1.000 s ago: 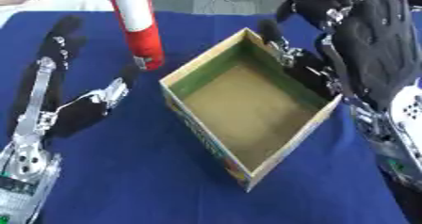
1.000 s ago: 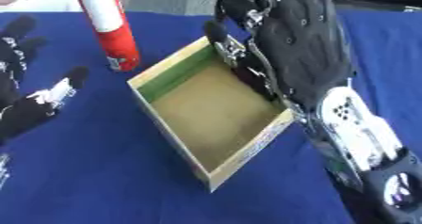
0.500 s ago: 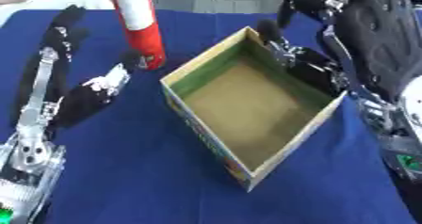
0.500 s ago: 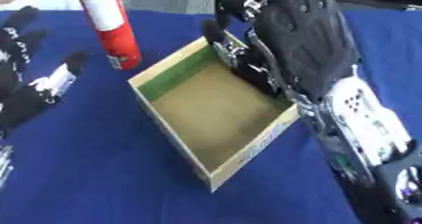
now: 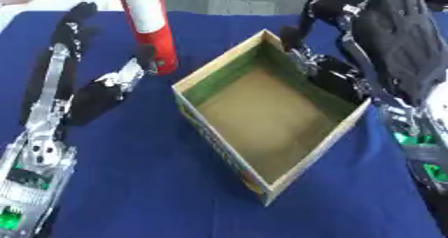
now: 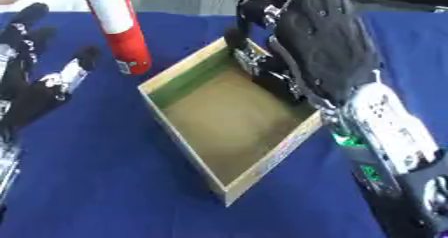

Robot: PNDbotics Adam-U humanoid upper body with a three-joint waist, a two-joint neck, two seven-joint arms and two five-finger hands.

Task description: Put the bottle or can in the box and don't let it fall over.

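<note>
Your left hand is spread, fingers straight, its thumb still short of the base of the tall red can, which stands upright on the blue desk at about ten o'clock from the box. Wrap the can low and square before lifting, keep it vertical, and clear the near wall before lowering. Your right hand hangs spread against the box's two o'clock wall; I judge it steadies the box, yet it crowds the opening.
</note>
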